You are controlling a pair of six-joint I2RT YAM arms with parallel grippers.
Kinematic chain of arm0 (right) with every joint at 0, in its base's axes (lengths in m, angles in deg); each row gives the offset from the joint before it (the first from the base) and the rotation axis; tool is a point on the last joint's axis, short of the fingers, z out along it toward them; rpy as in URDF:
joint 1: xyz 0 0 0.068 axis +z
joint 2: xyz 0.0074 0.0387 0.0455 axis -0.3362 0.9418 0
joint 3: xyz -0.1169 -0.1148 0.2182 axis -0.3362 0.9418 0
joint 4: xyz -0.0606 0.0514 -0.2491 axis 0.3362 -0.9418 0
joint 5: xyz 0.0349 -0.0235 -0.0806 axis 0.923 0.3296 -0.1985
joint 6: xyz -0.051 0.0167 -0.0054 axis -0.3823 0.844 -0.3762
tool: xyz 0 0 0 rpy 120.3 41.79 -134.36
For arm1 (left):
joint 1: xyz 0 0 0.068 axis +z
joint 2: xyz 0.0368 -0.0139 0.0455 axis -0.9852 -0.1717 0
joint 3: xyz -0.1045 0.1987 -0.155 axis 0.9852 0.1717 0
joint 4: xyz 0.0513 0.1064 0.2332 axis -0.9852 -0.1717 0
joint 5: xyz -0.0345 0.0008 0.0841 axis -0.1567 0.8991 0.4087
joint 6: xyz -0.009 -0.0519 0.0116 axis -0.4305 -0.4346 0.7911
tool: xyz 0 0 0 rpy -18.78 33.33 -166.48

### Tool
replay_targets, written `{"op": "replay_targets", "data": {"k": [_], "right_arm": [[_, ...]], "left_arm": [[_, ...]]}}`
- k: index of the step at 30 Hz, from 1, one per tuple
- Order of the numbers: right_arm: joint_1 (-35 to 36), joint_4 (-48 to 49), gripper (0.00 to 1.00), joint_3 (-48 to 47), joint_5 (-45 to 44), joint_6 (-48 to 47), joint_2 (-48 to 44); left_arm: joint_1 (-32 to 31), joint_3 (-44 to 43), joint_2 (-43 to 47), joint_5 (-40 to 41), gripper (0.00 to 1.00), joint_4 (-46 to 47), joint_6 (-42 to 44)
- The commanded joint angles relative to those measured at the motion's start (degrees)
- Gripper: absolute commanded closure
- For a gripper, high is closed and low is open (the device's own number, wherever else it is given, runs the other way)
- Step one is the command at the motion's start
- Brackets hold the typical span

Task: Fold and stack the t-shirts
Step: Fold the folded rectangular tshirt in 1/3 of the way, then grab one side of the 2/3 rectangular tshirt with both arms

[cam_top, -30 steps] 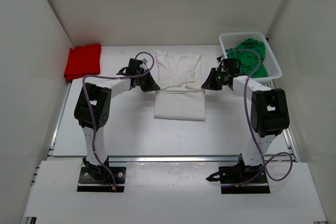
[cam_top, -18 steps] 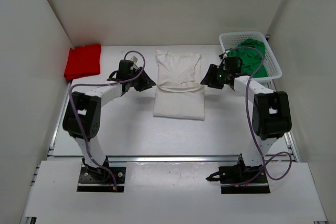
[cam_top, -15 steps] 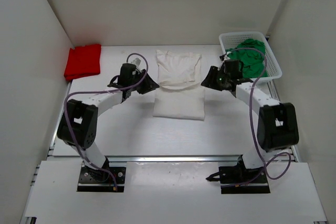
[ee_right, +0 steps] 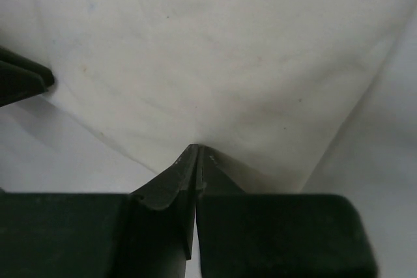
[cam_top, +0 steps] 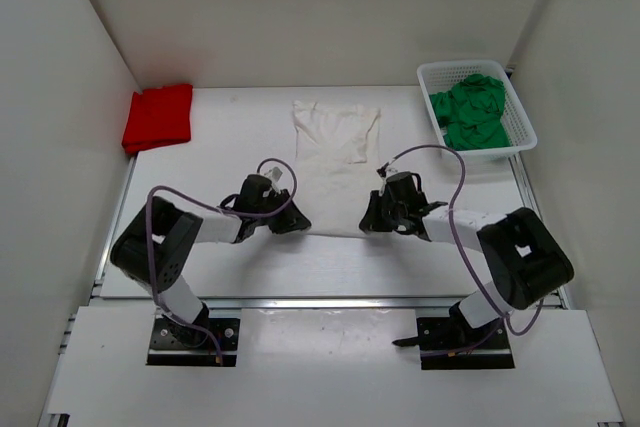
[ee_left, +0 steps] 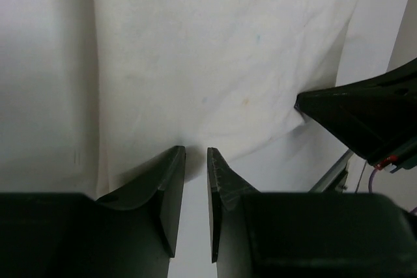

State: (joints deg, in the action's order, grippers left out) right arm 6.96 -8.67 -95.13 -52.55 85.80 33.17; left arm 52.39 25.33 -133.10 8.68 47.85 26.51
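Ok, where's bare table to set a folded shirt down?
Best: the bare table between the red shirt and the white shirt, beyond the left arm. A smaller patch lies right of the white shirt, between the basket and the right arm. Crowded: the white shirt's near edge, where the left claw and right claw sit.

We see a white table [cam_top: 230, 157] boxed in by plain white walls: one at the back [cam_top: 320, 17], one on the left [cam_top: 50, 167] and one on the right [cam_top: 595, 167]. A white mesh basket [cam_top: 523, 117] stands at the table's far right corner, turned a little askew to the table's edges, with its right side close to the right wall. A metal rail [cam_top: 330, 302] runs along the table's near edge, and another [cam_top: 110, 237] along its left side. Nearest to us lies a flat white board [cam_top: 320, 372].
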Motion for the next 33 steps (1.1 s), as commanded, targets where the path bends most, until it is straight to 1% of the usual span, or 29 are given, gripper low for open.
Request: {"op": "replay_targets", "data": {"k": [1, 3, 4, 6, 7, 9, 10, 11, 13, 14, 15, 17, 19, 20, 21, 23, 25, 27, 30, 31, 32, 33], "right_arm": [[5.5, 0.4, 1.0, 7.5, -2.4, 3.1, -2.9], [8.5, -0.1, 1.0, 12.4, -3.1, 5.2, -6.3], [10.5, -0.5, 1.0, 13.5, -3.0, 7.2, -7.7], [14.1, -1.9, 1.0, 17.0, -3.0, 9.7, -13.6], [15.3, -2.5, 1.0, 17.6, -3.4, 11.4, -15.3], [15.7, -6.3, 1.0, 18.6, -3.4, 12.4, -21.5], [15.0, -7.0, 0.96, 18.2, -2.8, 12.1, -23.0], [13.4, -8.4, 0.95, 17.7, -2.4, 11.8, -25.4], [10.0, -9.4, 0.89, 15.2, -1.6, 9.1, -29.2], [8.0, -10.2, 0.86, 14.1, -0.6, 8.2, -29.8], [6.4, -10.4, 0.85, 13.0, 0.1, 7.4, -30.2], [4.7, -10.2, 0.83, 11.9, 0.7, 5.8, -30.5], [3.1, -11.5, 0.8, 12.8, 1.3, 5.2, -31.1], [2.7, -11.5, 0.77, 14.6, 1.5, 5.9, -32.5], [3.1, -12.6, 0.74, 15.7, 0.6, 6.5, -33.3], [4.6, -13.9, 0.68, 19.1, -0.7, 8.3, -36.9], [5.5, -16.6, 0.64, 20.7, -1.3, 10.2, -39.2], [6.6, -18.8, 0.59, 22.0, -2.4, 11.6, -41.8], [6.7, -21.5, 0.58, 23.5, -2.7, 12.4, -43.9], [6.7, -22.2, 0.57, 23.9, -2.6, 12.7, -44.3], [6.7, -21.3, 0.57, 24.8, -2.0, 13.1, -44.8], [6.9, -21.1, 0.56, 25.3, -1.3, 13.5, -45.0]], "left_arm": [[-3.0, 9.0, 5.6, 1.0, 0.68, -2.7, 0.5], [-4.1, 15.8, 11.6, 0.7, 0.68, -1.9, -0.9], [-4.9, 17.4, 13.7, 0.5, 0.68, -1.8, -1.6], [-5.1, 21.9, 21.0, -0.1, 0.68, -3.2, -3.1], [-4.4, 22.3, 22.8, -0.1, 0.68, -5.2, -2.8], [-2.7, 22.0, 30.5, -0.3, 0.65, -8.7, -2.4], [-1.7, 21.2, 33.6, 0.1, 0.64, -11.6, -1.9], [-0.9, 20.1, 35.3, 0.9, 0.64, -14.0, -0.9], [0.6, 16.2, 39.1, 2.2, 0.62, -16.7, 0.2], [1.2, 15.4, 39.7, 2.4, 0.61, -17.9, 0.9], [1.7, 14.0, 39.9, 2.8, 0.62, -18.4, 1.3], [2.5, 12.5, 38.2, 2.6, 0.6, -19.4, 2.4], [3.6, 12.8, 36.7, 0.3, 0.6, -21.4, 4.8], [4.0, 13.6, 36.2, -0.5, 0.61, -22.1, 5.2], [4.0, 14.0, 36.3, -1.5, 0.6, -23.5, 6.4], [3.2, 15.2, 37.5, -0.8, 0.6, -27.1, 8.1], [1.7, 15.9, 38.2, -0.4, 0.55, -30.8, 9.9], [0.5, 17.4, 39.0, -0.3, 0.48, -32.3, 9.4], [-2.1, 20.4, 39.7, -0.7, 0.4, -31.1, 8.5], [-2.6, 21.8, 39.7, -0.8, 0.4, -29.9, 7.2], [-2.8, 23.2, 39.0, -0.9, 0.4, -28.4, 6.5], [-2.6, 23.6, 38.4, -1.1, 0.43, -28.0, 6.4]]}}
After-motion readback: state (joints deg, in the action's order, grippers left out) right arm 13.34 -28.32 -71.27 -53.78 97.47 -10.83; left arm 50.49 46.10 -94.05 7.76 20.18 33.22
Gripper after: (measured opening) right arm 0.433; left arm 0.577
